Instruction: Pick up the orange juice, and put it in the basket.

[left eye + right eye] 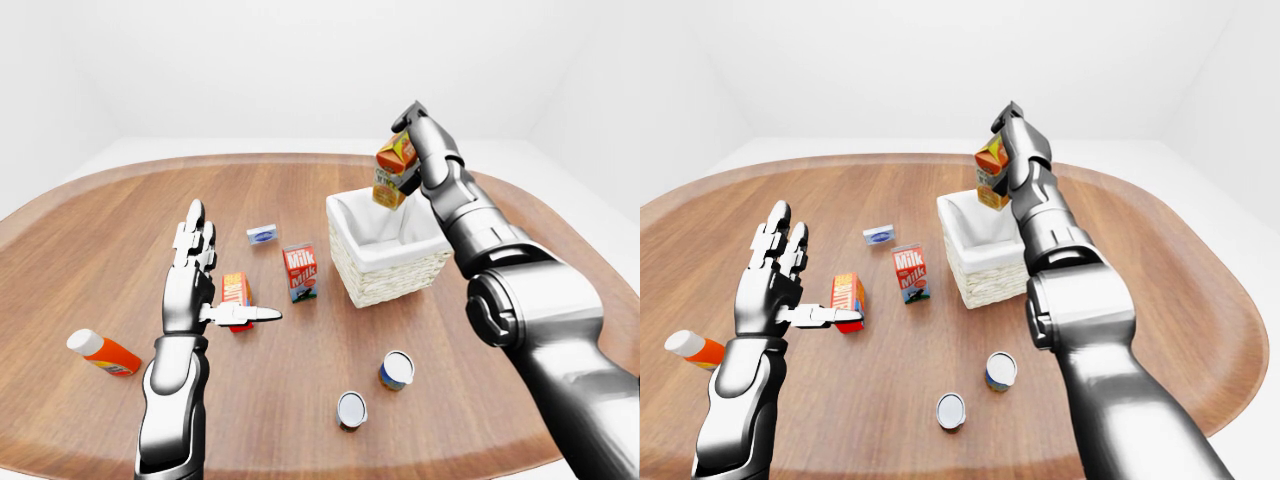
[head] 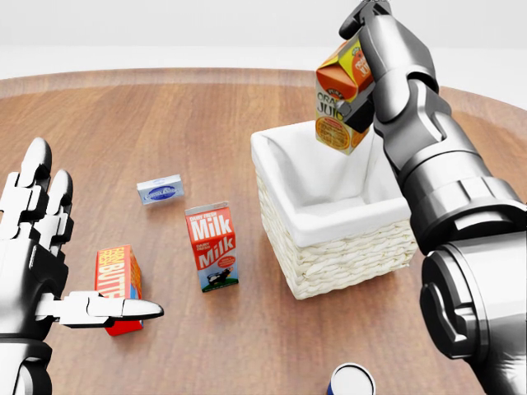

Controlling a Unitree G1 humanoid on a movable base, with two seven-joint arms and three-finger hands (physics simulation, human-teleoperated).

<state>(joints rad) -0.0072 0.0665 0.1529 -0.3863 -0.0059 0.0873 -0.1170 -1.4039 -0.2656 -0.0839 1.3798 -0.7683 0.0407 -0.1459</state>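
The robot's right hand point(image 2: 362, 58) grips the orange juice point(image 2: 339, 99) carton, tilted, in the air above the far rim of the white-lined wicker basket point(image 2: 338, 239) on the wooden worktop point(image 2: 165, 115). The left hand point(image 2: 41, 247) hovers open (fingers spread, thumb out) beside a butter box point(image 2: 119, 278), near a milk carton point(image 2: 212, 247).

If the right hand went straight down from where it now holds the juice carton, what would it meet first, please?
Most likely the basket: the right hand holds the orange juice above its far rim, so the carton would probably reach the white lining, though depth is uncertain.
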